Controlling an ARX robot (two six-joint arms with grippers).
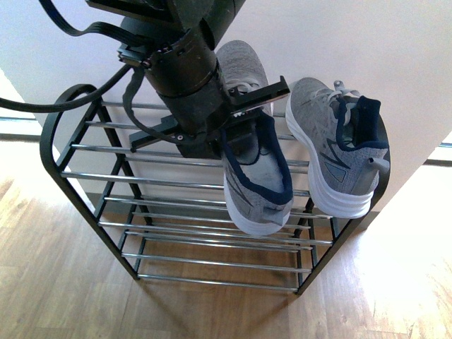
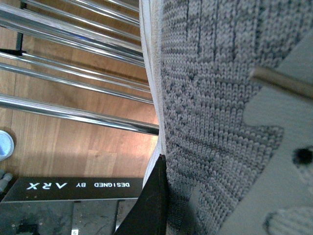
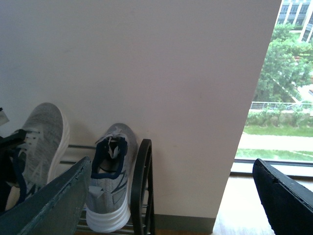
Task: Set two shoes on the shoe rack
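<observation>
One shoe [image 1: 258, 187] is clamped in the left pincer [image 1: 247, 123] mid-frame, toe up-frame, over the shoe rack [image 1: 85, 173]; the right pincer [image 3: 170, 169] is spread apart.

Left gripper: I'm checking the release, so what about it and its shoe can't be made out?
- Front view: left gripper fingertips hidden under its own wrist; grip on the shoe unclear.
- Left wrist view: shoe cut off by edges; sole's contact with shoe rack rods unseen.

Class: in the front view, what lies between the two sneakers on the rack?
Only bare chrome rods of the shoe rack; the front view shows left shoe and right shoe apart.
</observation>
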